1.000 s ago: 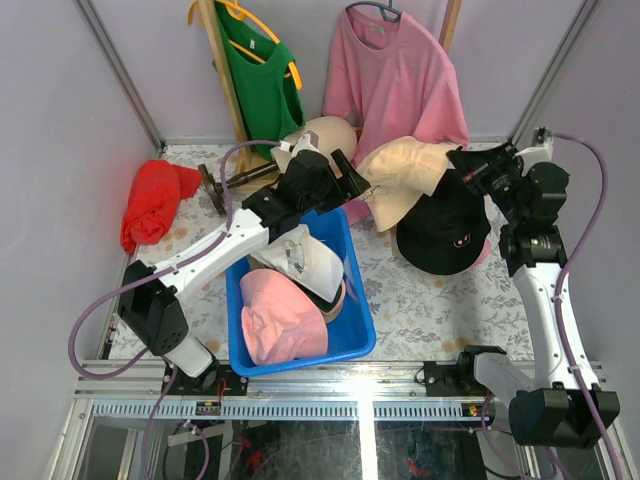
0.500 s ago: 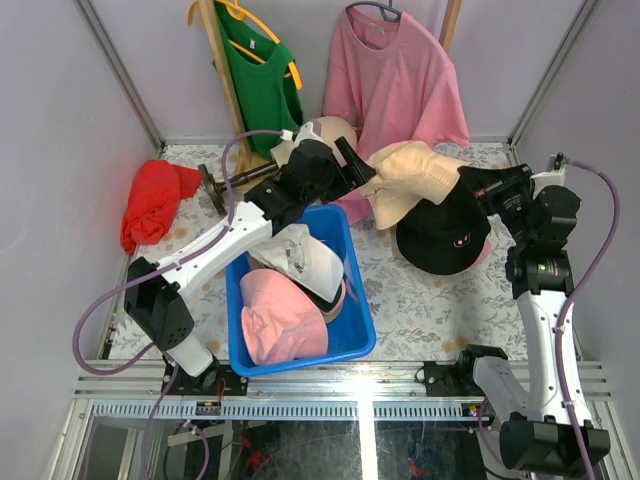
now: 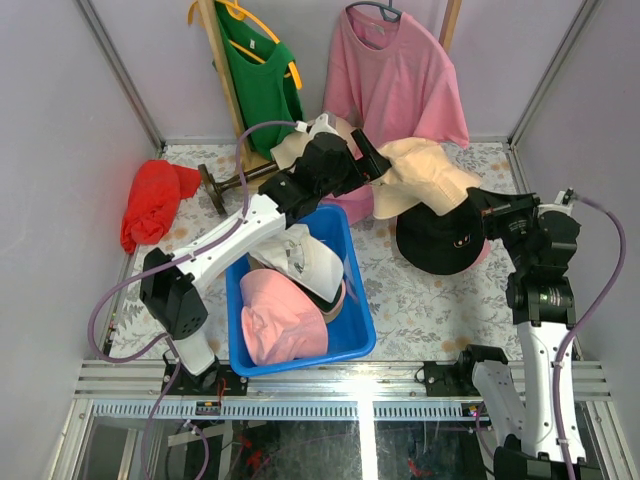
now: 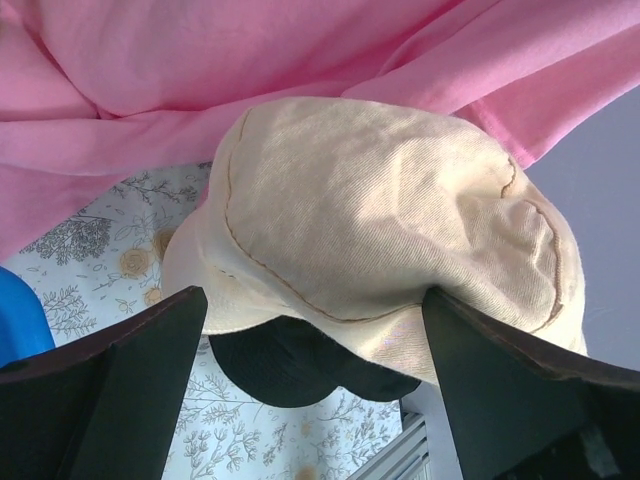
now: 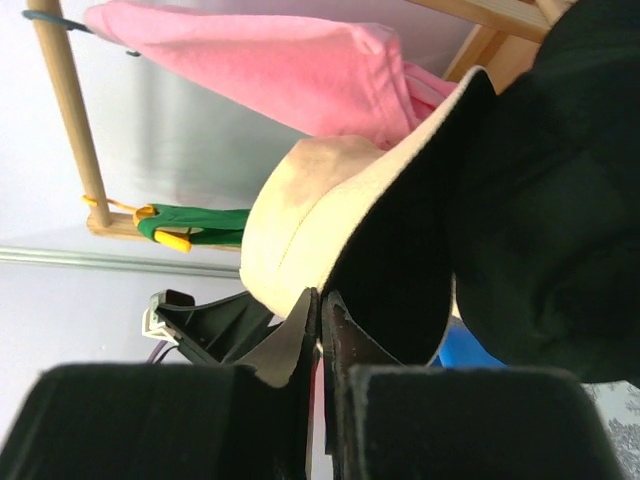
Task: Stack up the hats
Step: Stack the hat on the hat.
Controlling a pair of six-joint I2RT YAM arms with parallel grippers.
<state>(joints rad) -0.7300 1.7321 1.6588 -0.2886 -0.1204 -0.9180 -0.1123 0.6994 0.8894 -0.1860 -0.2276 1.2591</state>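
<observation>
A tan bucket hat (image 3: 420,175) is held tilted above a black hat (image 3: 440,245) at the back right. My right gripper (image 3: 478,200) is shut on the tan hat's right brim; in the right wrist view the jaws (image 5: 320,295) pinch the brim edge of the tan hat (image 5: 300,220), with the black hat (image 5: 560,200) beside it. My left gripper (image 3: 378,165) is open at the tan hat's left edge. In the left wrist view its fingers (image 4: 315,295) stand wide apart in front of the tan hat (image 4: 400,220), and the black hat (image 4: 300,365) shows beneath it. A white cap (image 3: 305,258) and a pink hat (image 3: 280,315) lie in a blue bin (image 3: 360,330).
A cream hat by a wooden stand lies behind my left arm. A red cloth bundle (image 3: 150,205) sits at the left. A green top (image 3: 262,80) and a pink shirt (image 3: 395,80) hang at the back wall.
My right gripper has drawn back to the right and nearer, pulling the tan hat over the black hat. My left gripper has followed the hat to the right.
</observation>
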